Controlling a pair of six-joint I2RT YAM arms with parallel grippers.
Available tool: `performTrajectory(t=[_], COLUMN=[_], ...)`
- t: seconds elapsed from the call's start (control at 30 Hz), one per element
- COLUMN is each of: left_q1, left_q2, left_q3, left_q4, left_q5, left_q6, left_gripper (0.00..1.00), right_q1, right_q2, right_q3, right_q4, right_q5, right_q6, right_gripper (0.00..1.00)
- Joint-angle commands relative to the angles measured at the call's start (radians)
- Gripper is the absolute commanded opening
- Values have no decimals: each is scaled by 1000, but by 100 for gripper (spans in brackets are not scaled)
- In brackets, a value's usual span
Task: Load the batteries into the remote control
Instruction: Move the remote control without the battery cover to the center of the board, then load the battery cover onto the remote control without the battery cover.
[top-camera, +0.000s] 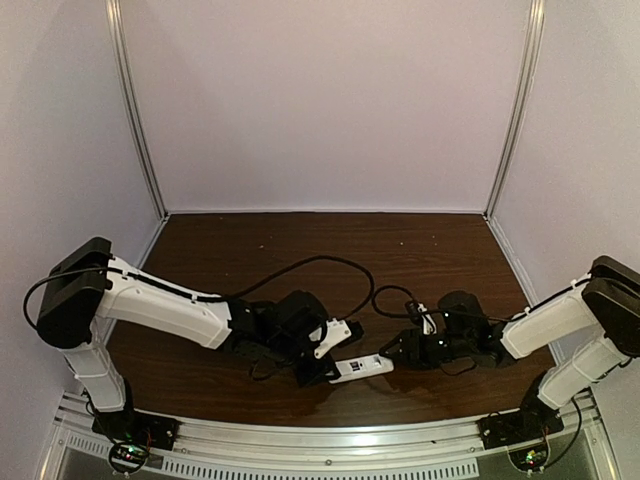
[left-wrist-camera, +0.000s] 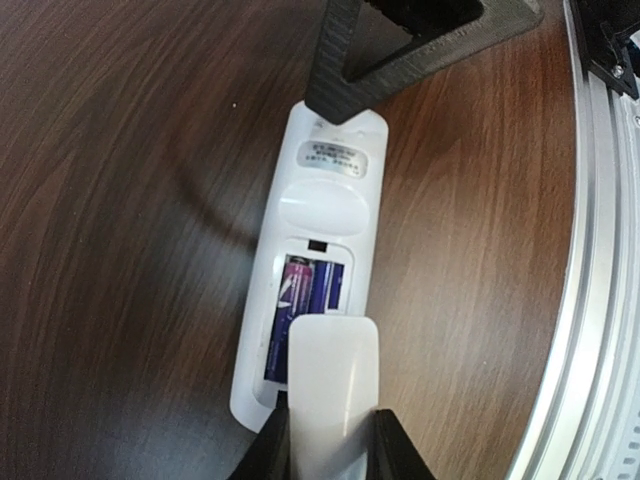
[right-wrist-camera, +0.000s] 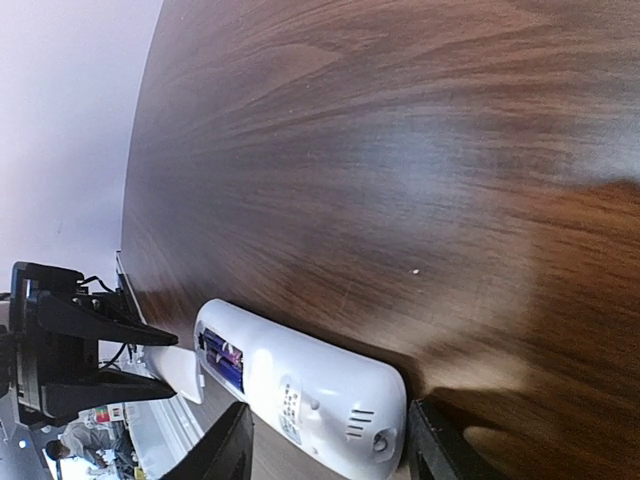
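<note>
The white remote control (left-wrist-camera: 325, 190) lies back up on the brown table, and its battery bay shows two blue-purple batteries (left-wrist-camera: 308, 295) side by side. My left gripper (left-wrist-camera: 330, 425) is shut on the small white cover piece (left-wrist-camera: 335, 370), which overlaps the near end of the bay. My right gripper (right-wrist-camera: 330, 430) is partly shut, one finger on each side of the remote's (right-wrist-camera: 320, 385) far end, with a gap at the left finger. From this side the batteries (right-wrist-camera: 222, 360) also show in the bay. From above, the remote (top-camera: 365, 367) lies between both grippers.
An aluminium rail (left-wrist-camera: 590, 300) runs along the table's near edge, close beside the remote. Black cables (top-camera: 330, 265) loop over the table behind the grippers. Pale walls with metal posts (top-camera: 140, 120) enclose the table on three sides.
</note>
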Motion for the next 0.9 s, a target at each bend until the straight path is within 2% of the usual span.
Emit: performTrajectory(t=[0.0, 0.23, 0.4, 0.67, 0.87], left_q1=[13, 13, 13, 19, 44], left_q2=[-48, -57, -56, -26, -8], left_q3=[-32, -33, -24, 1, 11], left_q4=[52, 30, 15, 20, 30], left_q5=[-21, -19, -30, -20, 11], left_q6=[12, 116, 185, 223, 242], left_gripper=[19, 19, 19, 20, 20], right_q1=[31, 44, 20, -24, -68], right_q2=[41, 58, 9, -74, -99], right_q3=[-12, -4, -5, 21, 4], right_q4=[98, 136, 117, 13, 28], right_q5=[5, 14, 15, -14, -46], right_q6=[94, 94, 92, 37, 33], right_gripper=[53, 59, 62, 71, 76])
